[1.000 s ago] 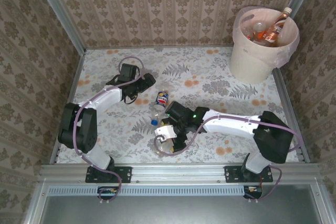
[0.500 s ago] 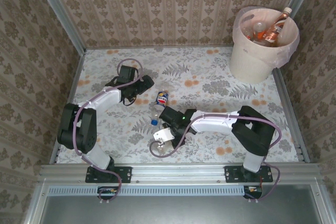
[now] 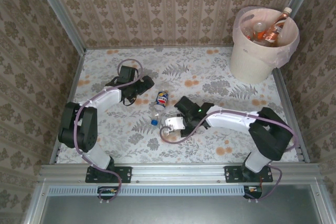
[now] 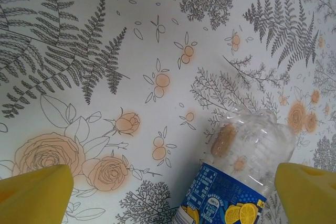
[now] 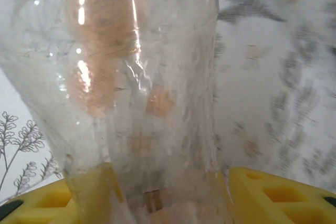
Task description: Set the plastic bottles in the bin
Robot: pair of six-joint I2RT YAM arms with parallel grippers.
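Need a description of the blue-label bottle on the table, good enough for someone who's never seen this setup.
On the flowered table, look near the middle, just right of the open left gripper. The blue-label bottle lies there. Its blue label with lemons sets it apart from the clear bottle in the right gripper and the orange-labelled bottles in the bin.

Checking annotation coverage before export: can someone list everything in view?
bin: 1, cream-white with clear liner, far right corner
bottles in bin: several, orange-red labels, count unclear
blue-label bottle: 1, clear, lying mid-table
clear bottle: 1, blue cap, near mid-table
tablecloth: 1, white, grey ferns and orange flowers
left pincer: 1, yellow fingers, open, facing blue-label bottle
right pincer: 1, yellow fingers either side of clear bottle
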